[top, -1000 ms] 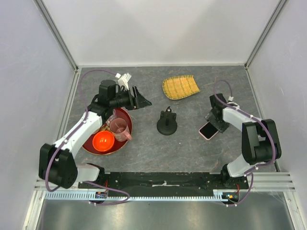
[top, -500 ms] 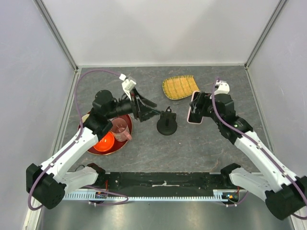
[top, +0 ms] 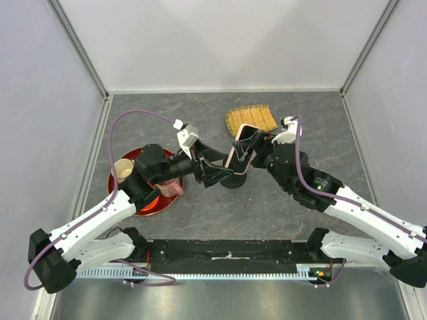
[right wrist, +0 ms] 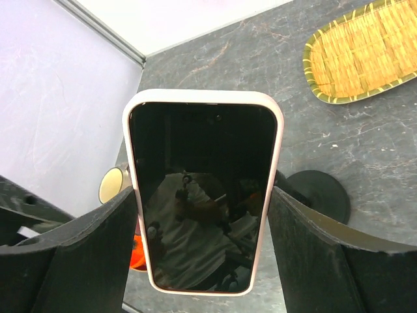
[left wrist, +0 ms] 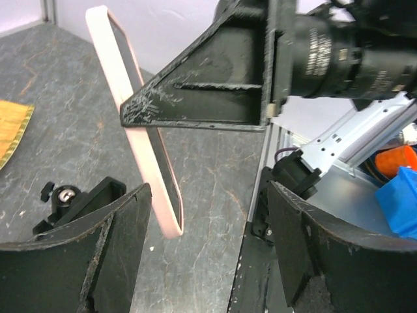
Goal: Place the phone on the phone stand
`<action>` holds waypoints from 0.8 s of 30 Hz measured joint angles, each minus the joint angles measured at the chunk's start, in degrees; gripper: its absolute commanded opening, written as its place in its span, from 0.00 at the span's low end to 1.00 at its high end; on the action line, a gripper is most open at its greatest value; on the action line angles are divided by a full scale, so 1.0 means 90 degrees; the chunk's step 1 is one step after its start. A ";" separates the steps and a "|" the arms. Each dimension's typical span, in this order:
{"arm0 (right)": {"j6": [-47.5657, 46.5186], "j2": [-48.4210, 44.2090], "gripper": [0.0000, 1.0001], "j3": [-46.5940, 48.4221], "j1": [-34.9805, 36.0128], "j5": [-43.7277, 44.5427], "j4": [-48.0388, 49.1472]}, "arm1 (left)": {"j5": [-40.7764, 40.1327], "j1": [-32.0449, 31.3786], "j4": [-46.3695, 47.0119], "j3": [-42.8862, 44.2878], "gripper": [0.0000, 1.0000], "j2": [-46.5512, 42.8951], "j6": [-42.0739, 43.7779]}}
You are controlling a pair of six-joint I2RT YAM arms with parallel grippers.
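Top view: the right gripper clasped the phone, tilted over the phone stand mid-table. It had swung in from the right edge, and the unclenched left gripper had closed in. Left wrist: the phone hung edge-on, unseated. Right wrist: fingers pinched its sides. Next, I judged, came handing it to the left gripper.

No text, label, brand, number or sign can be read in any view. The phone has a dark screen that carries only reflections, and any marks on the arms' housings are too small and blurred to make out.
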 measured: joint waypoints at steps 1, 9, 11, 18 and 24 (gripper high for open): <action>0.0041 0.0053 0.00 0.0046 0.0134 0.0092 0.0012 | -0.0092 -0.0029 -0.0046 0.0000 0.76 0.0041 0.0039; 0.0551 0.0488 0.00 0.0350 0.0736 0.0865 0.0051 | -0.0787 -0.0063 -0.0583 0.0078 0.56 0.0274 0.0318; 0.0617 0.0532 0.00 0.0362 0.0801 0.0916 0.0066 | -0.0843 -0.0063 -0.0692 0.0095 0.47 0.0311 0.0386; 0.0568 0.0750 0.17 0.0491 0.0828 0.0869 0.0090 | -0.1013 0.0005 -0.1047 0.0245 0.03 0.0491 0.0488; -0.0345 0.0760 0.98 0.0869 0.0571 0.0301 -0.0146 | -0.0903 0.0051 -0.1224 0.0588 0.02 0.0709 0.0522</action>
